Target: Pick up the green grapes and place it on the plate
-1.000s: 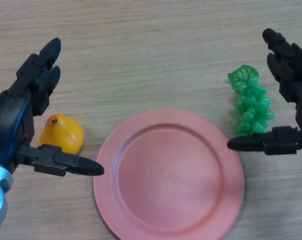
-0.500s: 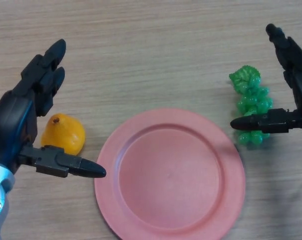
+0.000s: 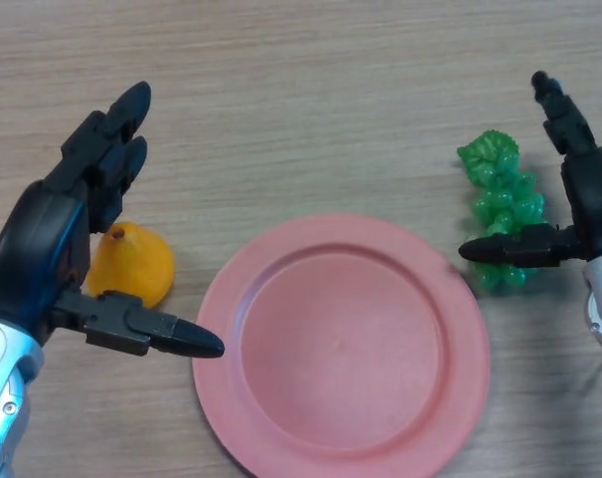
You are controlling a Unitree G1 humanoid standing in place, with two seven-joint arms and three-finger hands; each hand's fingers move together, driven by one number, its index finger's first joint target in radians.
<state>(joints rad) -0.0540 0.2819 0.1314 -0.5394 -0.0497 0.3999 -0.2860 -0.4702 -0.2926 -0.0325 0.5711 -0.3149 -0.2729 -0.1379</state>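
A bunch of green grapes [image 3: 503, 206] with a leaf at its far end lies on the wooden table, just right of the pink plate [image 3: 340, 345]. My right hand [image 3: 591, 199] stands open around the grapes: its thumb crosses the bunch's near end and its fingers reach up along the far right side. Nothing lies on the plate. My left hand [image 3: 57, 239] hangs open at the left, above the orange fruit.
An orange pear-like fruit [image 3: 130, 265] lies left of the plate, partly covered by my left hand. The light wooden table [image 3: 310, 110] stretches bare beyond the plate.
My right hand has come well down, its thumb now across the grapes' near end. My left hand has drifted right and further over the orange fruit.
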